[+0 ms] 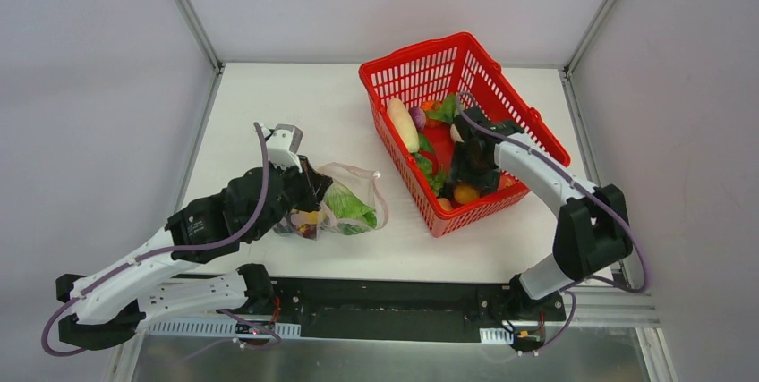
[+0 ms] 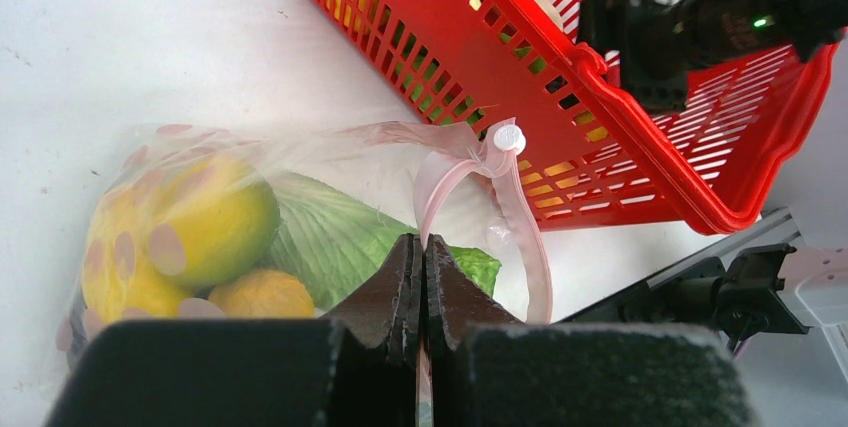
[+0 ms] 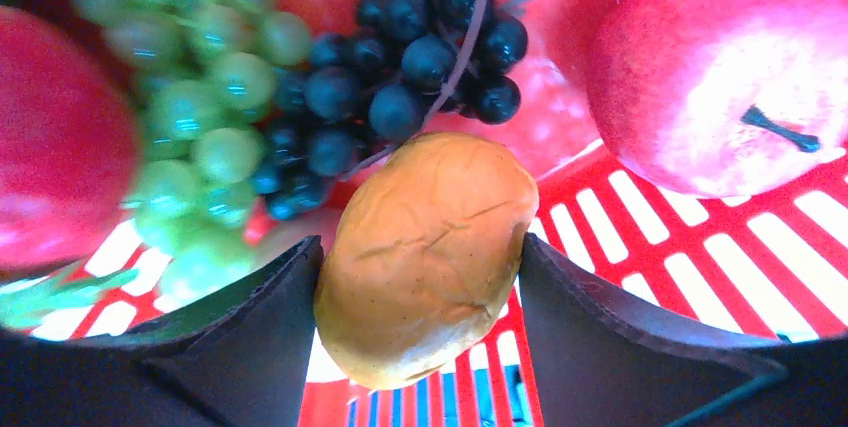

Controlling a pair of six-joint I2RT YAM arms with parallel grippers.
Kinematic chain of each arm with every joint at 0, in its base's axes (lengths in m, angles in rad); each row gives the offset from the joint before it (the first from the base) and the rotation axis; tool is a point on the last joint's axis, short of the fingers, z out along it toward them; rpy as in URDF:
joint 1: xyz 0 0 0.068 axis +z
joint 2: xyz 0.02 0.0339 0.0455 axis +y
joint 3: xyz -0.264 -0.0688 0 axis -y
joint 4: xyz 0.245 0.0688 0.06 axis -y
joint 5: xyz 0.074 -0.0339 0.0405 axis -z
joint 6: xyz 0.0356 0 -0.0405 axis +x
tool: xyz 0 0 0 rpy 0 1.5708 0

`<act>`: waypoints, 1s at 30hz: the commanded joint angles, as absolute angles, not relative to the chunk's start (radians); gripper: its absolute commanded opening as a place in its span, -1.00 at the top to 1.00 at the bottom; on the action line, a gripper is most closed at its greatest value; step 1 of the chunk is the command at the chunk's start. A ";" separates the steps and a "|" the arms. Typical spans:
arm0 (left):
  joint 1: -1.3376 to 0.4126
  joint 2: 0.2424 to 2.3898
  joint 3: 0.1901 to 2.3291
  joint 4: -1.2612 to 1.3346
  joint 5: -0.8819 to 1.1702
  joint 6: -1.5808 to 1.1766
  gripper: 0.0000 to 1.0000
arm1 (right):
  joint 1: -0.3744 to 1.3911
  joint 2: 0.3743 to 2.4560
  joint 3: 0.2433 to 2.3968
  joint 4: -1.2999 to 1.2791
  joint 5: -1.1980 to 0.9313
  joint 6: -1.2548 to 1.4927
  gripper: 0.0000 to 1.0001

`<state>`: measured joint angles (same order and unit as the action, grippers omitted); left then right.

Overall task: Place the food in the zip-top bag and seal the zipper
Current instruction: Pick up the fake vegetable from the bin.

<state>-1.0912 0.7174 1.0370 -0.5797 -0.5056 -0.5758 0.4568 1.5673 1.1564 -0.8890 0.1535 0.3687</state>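
The bag [image 1: 358, 196] lay just ahead of the left gripper [image 2: 424, 247], whose fingers were pressed together, pinching its edge. The right gripper [image 3: 422, 247], arm bent down into the basket [image 1: 421, 73], clasped an orange piece [image 3: 425, 277].

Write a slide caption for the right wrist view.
Right gripper clasps an orange piece of food in the red basket, beside dark grapes, green grapes and a red apple.
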 commanded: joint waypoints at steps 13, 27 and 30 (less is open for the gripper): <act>-1.083 0.735 1.045 -0.536 -0.509 -0.577 1.00 | 0.441 1.366 1.146 -0.644 0.152 0.410 0.28; -1.082 0.765 1.046 -0.528 -0.504 -0.578 1.00 | 0.439 1.043 0.967 -0.376 0.014 0.436 0.23; -1.082 0.767 1.044 -0.523 -0.499 -0.581 1.00 | 0.439 1.025 0.965 -0.376 0.008 0.424 0.23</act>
